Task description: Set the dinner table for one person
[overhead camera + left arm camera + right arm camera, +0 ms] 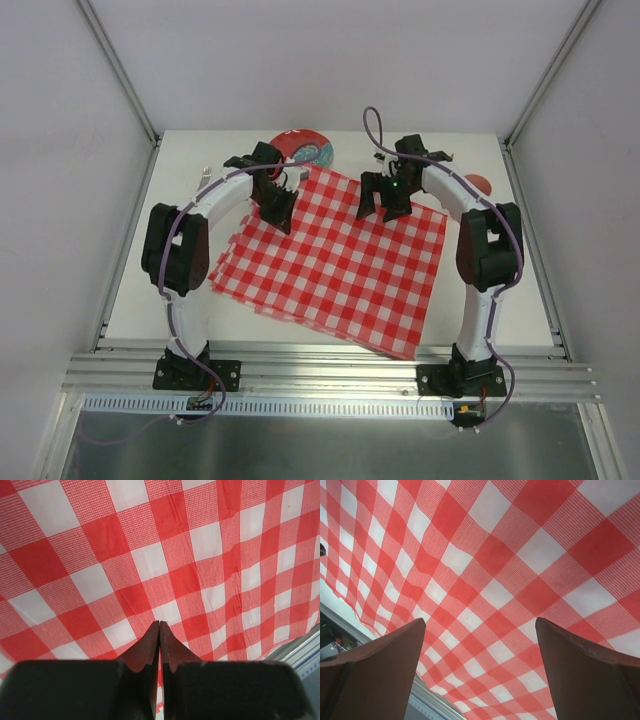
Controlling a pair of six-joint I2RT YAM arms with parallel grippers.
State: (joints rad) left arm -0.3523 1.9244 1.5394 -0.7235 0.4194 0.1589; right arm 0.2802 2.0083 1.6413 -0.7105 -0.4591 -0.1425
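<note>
The arm bases sit on grey rails (330, 375) along the near edge of the dinner table (240, 330), a plain white top that fills the middle of the top view. A red-and-white checked cloth (340, 270) lies across its centre, turned at an angle, with one corner hanging over the near edge toward the right side.

The left gripper (278, 210) is over the cloth's far left part. In its wrist view the fingers (150, 645) are pressed flat together just above the checks. No cloth is pinched between them.

The right gripper (385, 208) is over the cloth's far edge. Its fingers (395, 650) stand wide apart and hold nothing, with the checks showing between them.

At the far edge, behind the left gripper, lies a plate (305, 148) with a red and teal rim. Near the far right corner a red round thing (481, 184) shows partly behind the right arm. By the far left corner lies a small silver piece (206, 178), too small to name.
</note>
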